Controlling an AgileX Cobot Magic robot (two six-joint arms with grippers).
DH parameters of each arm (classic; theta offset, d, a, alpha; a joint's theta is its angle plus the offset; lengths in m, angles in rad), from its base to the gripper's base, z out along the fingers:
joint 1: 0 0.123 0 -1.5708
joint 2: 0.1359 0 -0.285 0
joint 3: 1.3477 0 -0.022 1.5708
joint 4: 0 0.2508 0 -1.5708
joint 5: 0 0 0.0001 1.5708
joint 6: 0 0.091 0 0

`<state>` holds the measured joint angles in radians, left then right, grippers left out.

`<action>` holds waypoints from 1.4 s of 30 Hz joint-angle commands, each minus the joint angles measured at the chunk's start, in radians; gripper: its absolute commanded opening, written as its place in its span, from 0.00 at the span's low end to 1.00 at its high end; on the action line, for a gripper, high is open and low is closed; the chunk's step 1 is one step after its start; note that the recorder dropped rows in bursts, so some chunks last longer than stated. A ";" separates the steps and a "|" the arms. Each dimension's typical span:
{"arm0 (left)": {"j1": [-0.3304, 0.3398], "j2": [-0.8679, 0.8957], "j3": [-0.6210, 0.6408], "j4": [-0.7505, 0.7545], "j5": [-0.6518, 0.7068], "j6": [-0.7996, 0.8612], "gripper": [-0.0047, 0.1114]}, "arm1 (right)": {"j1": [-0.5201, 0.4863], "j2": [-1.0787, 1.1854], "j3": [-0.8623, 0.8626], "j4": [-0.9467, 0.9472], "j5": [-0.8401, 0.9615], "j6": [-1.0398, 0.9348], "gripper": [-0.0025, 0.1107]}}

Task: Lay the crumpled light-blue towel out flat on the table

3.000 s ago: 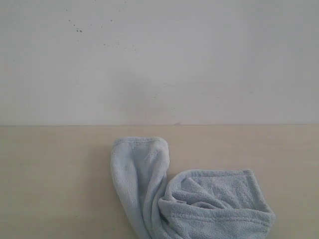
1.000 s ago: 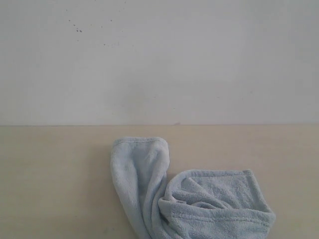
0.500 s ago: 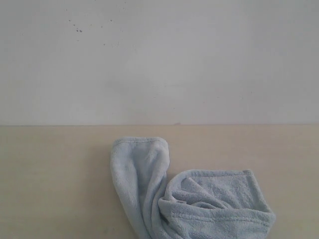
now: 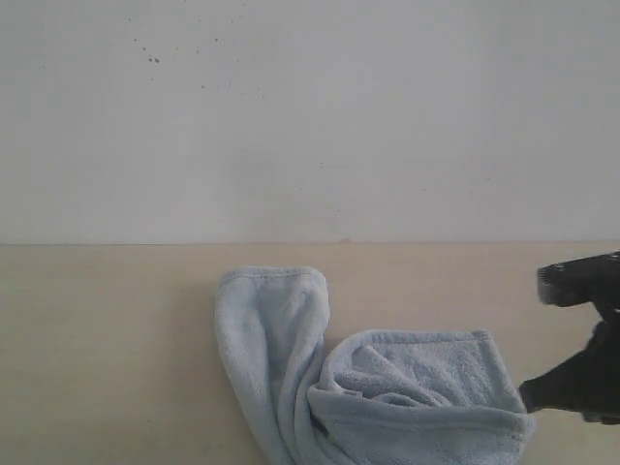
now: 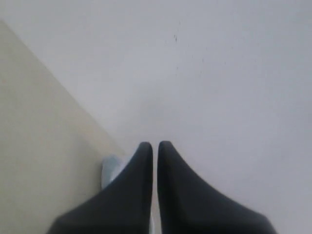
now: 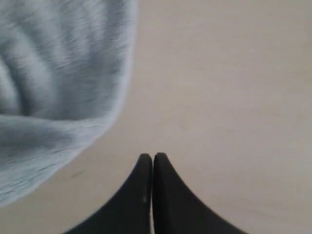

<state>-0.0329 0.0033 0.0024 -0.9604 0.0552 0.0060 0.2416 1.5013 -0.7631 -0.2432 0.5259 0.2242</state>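
The light-blue towel (image 4: 368, 387) lies crumpled on the beige table (image 4: 107, 339), one folded lobe reaching toward the wall and a bunched mass at the lower right. My right gripper (image 4: 531, 393) has come in at the right edge of the exterior view, its tip just beside the towel's right side. In the right wrist view that gripper (image 6: 153, 157) is shut and empty over bare table, with the towel (image 6: 58, 87) a short way off. My left gripper (image 5: 155, 145) is shut and empty, pointing at the wall, with a sliver of towel (image 5: 111, 170) beside one finger. It does not show in the exterior view.
A plain white wall (image 4: 310, 116) rises behind the table's far edge. Bare table (image 4: 87, 387) stretches to the left of the towel and beyond it to the right (image 4: 572, 257).
The right arm has entered the exterior view from the right and now sits beside the towel. The towel has not moved.
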 commanded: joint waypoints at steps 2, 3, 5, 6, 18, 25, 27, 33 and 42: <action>0.000 -0.003 -0.117 0.166 -0.136 0.176 0.08 | 0.008 0.131 -0.275 0.621 0.370 -0.660 0.02; 0.000 -0.003 -0.162 0.278 -0.129 0.256 0.08 | 0.008 0.161 -0.331 0.663 0.435 -0.697 0.02; 0.000 -0.003 -0.255 0.450 -0.144 0.296 0.08 | 0.008 0.214 -0.425 0.695 0.522 -0.721 0.02; 0.000 0.006 -0.303 0.512 -0.145 0.304 0.08 | 0.008 0.242 -0.470 0.697 0.546 -0.723 0.02; -0.035 0.839 -0.550 0.622 0.034 0.354 0.08 | 0.012 0.312 -0.576 0.782 0.479 -0.795 0.02; -0.162 1.371 -0.799 0.611 0.482 0.448 0.08 | 0.069 0.325 -0.534 0.848 0.512 -0.898 0.02; -0.206 1.449 -0.865 0.523 0.554 0.456 0.08 | 0.102 0.325 -0.528 0.848 0.532 -0.940 0.02; -0.274 1.529 -0.916 0.322 0.634 0.684 0.08 | 0.179 0.325 -0.528 0.776 0.543 -0.994 0.08; -0.278 1.549 -0.910 0.222 0.652 0.694 0.08 | 0.188 0.325 -0.528 0.814 0.466 -0.989 0.44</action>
<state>-0.3035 1.5386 -0.9061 -0.6573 0.7041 0.6838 0.4293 1.8305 -1.2947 0.5525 1.0244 -0.7569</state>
